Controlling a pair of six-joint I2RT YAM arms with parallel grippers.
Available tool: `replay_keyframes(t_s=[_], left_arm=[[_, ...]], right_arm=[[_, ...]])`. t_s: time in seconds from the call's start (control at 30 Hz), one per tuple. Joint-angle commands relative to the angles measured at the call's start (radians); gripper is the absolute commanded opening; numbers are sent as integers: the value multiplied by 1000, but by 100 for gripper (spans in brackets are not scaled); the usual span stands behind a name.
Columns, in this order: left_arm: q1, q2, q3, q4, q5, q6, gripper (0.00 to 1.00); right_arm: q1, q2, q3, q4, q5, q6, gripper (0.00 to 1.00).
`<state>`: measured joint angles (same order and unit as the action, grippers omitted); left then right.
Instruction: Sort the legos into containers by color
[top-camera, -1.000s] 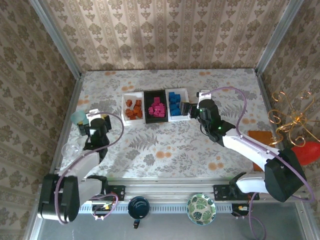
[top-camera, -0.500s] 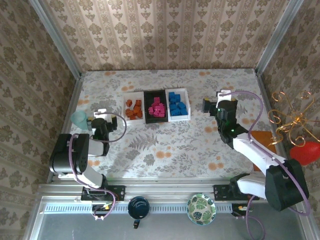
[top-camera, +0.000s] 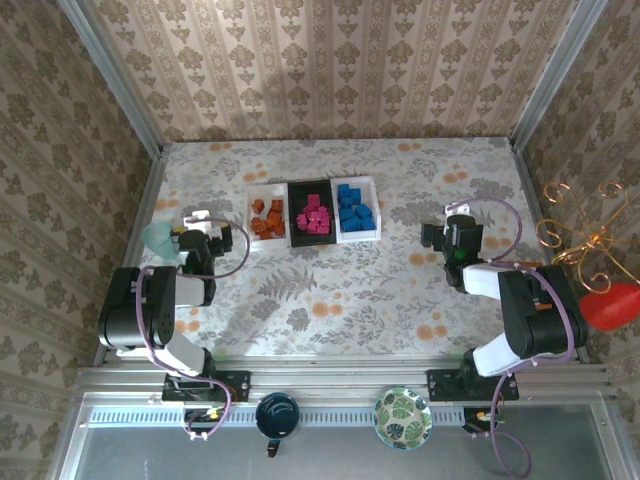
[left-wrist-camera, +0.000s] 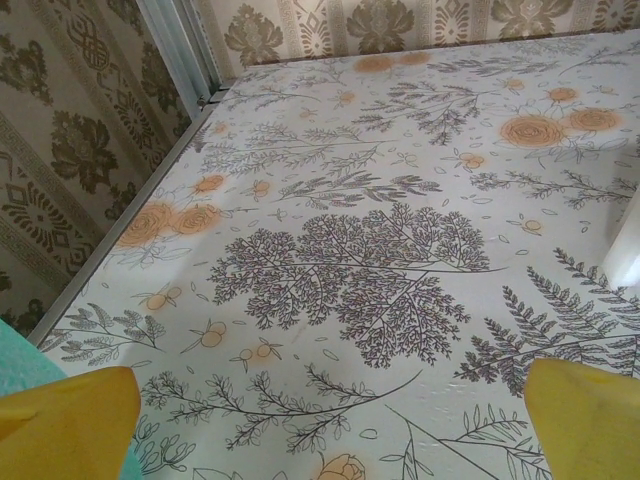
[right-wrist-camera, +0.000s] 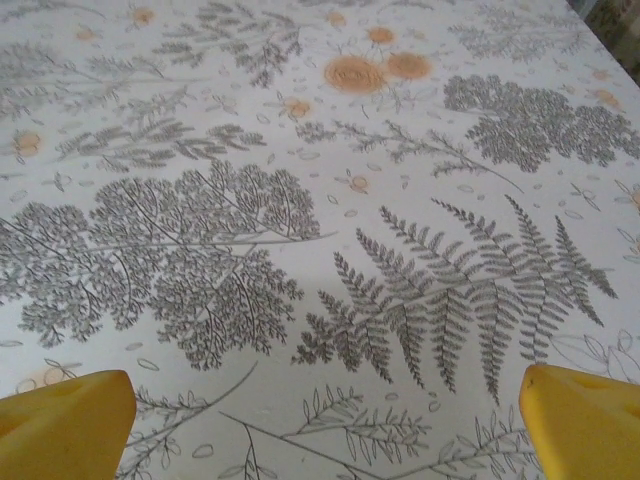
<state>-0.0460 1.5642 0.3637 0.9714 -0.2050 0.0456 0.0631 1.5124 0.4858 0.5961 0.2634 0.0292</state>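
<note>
So the table (top-camera: 400, 290) has no stray bricks that I can spot from the top view. The three containers (top-camera: 311, 186) sit in a row between the two grippers, well off to the right of the left gripper (left-wrist-camera: 325, 420) and well off to the left of the right gripper (right-wrist-camera: 325, 425).

Looks sorted to me: orange legos (top-camera: 266, 222) in the white tray nearest the left gripper, pink legos (top-camera: 314, 216) in the black middle one, blue legos (top-camera: 353, 212) in the white tray nearest the right gripper.

Both grippers are spread wide with nothing between the yellow fingertips (left-wrist-camera: 65, 425), just floral cloth ahead of them.

My read is that we're at the wrap-up step. The next move calls for no grasp, maybe a quick check for hidden bricks, then parking the arms.
</note>
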Motion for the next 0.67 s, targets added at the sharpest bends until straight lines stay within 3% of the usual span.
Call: replay_keyframes(t_s=[0.0, 0.03, 0.1, 0.13, 0.63], left_arm=[[-5, -3, 7, -1, 15, 5, 100], [-5, -2, 7, -2, 15, 5, 100], [-5, -2, 7, -1, 15, 6, 100], [-4, -2, 8, -1, 15, 6, 100], [-5, -3, 9, -1, 16, 6, 100]], right_arm=[[-26, 6, -78, 236, -117, 10, 100], [-16, 44, -114, 378, -86, 0, 100], [-16, 8, -74, 233, -97, 4, 100], [-26, 28, -85, 292, -113, 6, 100], [-29, 15, -81, 261, -117, 13, 100]])
